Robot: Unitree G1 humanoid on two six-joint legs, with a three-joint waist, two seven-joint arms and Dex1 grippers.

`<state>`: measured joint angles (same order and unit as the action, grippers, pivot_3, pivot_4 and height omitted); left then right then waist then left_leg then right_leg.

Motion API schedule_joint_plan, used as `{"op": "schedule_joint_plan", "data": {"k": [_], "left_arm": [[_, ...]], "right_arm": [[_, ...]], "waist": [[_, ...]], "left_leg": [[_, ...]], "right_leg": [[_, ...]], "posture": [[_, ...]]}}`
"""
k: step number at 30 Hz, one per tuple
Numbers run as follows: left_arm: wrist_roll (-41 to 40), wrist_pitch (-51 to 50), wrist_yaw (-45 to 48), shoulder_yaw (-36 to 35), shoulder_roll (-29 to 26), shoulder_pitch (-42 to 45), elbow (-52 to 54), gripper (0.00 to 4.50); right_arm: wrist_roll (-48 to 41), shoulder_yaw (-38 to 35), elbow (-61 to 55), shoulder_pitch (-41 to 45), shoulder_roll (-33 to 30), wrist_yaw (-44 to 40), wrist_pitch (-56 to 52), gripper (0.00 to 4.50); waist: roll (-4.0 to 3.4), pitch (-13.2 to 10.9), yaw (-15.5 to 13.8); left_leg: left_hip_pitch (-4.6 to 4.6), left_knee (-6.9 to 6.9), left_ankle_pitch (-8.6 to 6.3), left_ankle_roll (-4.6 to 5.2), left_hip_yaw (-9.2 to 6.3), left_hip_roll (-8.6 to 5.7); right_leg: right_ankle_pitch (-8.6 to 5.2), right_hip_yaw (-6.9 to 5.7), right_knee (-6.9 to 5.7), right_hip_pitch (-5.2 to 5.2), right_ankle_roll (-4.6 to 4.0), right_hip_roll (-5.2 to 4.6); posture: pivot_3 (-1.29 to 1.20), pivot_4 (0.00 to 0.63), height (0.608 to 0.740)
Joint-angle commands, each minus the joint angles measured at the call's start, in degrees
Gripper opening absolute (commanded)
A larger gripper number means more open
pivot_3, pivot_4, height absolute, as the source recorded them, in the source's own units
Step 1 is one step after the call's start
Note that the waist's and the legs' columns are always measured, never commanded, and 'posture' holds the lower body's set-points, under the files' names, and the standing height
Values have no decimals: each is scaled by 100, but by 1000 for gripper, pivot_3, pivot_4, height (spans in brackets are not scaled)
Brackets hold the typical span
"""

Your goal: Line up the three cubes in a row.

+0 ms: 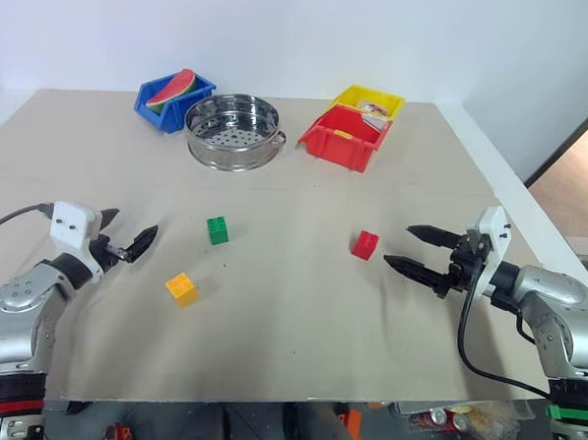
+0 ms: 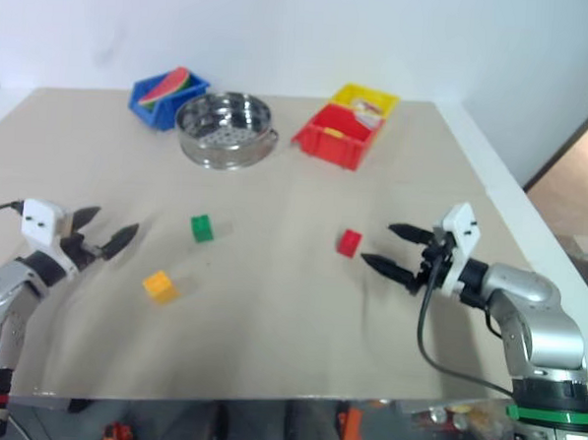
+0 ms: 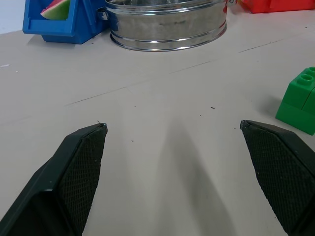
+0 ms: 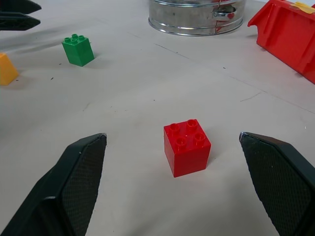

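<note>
From the left eye view, the left gripper (image 1: 126,235) is held low over the counter (image 1: 288,328) with the forearm reaching forward, its two black jaws spread wide and empty. The green cube (image 1: 218,230) sits ahead of those jaws and a little toward the counter's middle, clear of them; the yellow-orange cube (image 1: 182,288) lies nearer the robot than the jaw tips, off their inner side, also untouched. The right gripper (image 1: 408,247) comes in from the right edge with the wrist turned inward, so its open, empty jaws point across the counter at the red cube (image 1: 365,244), which stands just beyond the tips, apart from them.

At the far side stand a blue bin (image 1: 172,100), a steel steamer pot (image 1: 234,131), a red bin (image 1: 344,137) and a yellow bin (image 1: 370,101).

In the left wrist view, the two jaws stand well apart over bare counter, with nothing between them. The green cube sits outside one jaw, just past its tip.

In the right wrist view, the red cube stands upright, studs up, midway between the spread jaws and slightly ahead of their tips, touching neither. The green and yellow-orange cubes lie far ahead, near the other gripper's tips.
</note>
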<state>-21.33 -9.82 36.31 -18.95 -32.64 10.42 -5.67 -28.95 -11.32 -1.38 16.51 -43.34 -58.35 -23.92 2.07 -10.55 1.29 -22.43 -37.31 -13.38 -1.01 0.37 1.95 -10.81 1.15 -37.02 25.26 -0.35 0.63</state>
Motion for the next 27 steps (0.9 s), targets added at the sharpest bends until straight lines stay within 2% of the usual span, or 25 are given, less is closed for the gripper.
{"op": "schedule_joint_plan", "data": {"k": [1, 5, 16, 22, 27], "left_arm": [[-92, 129, 85, -133, -77, 6, 216, 4490], [-350, 96, 486, -118, -120, 44, 218, 4490], [-269, 228, 1298, 28, -519, 174, -117, 4490], [-1130, -919, 1998, 609, -754, 753, 1337, 4490], [-1355, -1657, 2560, 1526, -945, 1216, 2158, 4490]], "right_arm": [[61, -56, 12, 128, 0, 10, 208, 4500], [176, -52, 84, 152, 34, 61, 396, 4500], [415, 59, 234, 183, 39, -74, 772, 4500], [371, 246, 247, 1060, 215, 171, 479, 4500], [859, 932, 994, 1632, 416, -192, 852, 4500]], "waist": [[0, 0, 0], [0, 0, 0], [0, 0, 1], [2, -3, 4], [3, -1, 10]], "left_leg": [[0, 0, 0, 0, 0, 0], [0, 0, 0, 0, 2, -1], [2, -1, 0, 0, 5, 1], [-2, -10, 0, 0, 8, 2], [5, -10, 0, -1, 15, -5]], "right_leg": [[0, 0, 0, 0, 0, 0], [0, 1, 0, 0, 0, 0], [0, 2, -1, 0, -1, 1], [8, 5, -3, 2, 6, 2], [8, 17, -1, -5, 7, 0]], "posture": [[0, 150, 740], [0, 150, 740], [0, 150, 740], [0, 150, 740], [0, 150, 740]]}}
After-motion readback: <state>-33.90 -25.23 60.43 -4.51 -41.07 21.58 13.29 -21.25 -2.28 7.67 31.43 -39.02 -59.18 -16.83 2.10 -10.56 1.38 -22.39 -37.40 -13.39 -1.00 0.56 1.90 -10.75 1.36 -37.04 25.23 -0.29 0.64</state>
